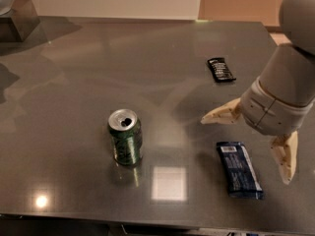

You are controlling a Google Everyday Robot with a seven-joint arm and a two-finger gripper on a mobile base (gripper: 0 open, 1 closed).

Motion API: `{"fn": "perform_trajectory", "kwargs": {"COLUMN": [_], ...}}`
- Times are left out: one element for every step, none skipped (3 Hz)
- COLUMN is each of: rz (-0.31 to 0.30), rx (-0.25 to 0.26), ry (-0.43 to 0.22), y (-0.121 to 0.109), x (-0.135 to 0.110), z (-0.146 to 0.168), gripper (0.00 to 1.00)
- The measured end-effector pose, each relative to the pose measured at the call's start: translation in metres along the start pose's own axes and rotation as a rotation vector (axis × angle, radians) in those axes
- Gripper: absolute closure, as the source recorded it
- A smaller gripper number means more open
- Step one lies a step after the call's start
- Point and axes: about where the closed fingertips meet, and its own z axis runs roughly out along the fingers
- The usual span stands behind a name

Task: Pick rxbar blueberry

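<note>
Grey and glossy, the single table (74,82) carries five things in the one camera view: one green can (125,136), one rxbar blueberry (239,169), one smaller black bar (221,69) and, at the back left corner, a brown block with a bowl on it. The rxbar blueberry lies flat to the right of the can and a little nearer the table's front edge, its dark blue wrapper showing a pale panel at the far end. The black bar lies right of the can and well behind it. One gripper (244,151) hangs right of the can, its two pale fingers (221,116) spread wide and holding nothing.
</note>
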Motion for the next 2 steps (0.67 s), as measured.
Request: {"fn": "perform_trajectory", "kwargs": {"rz": [-0.170,-0.280], "rx": [-0.035,-0.062], "ry": [-0.004,0.002], "y": [0.009,0.017], "x": [-0.002,-0.002], "z": [0.020,0.037], "gripper": [0.00,0.00]}}
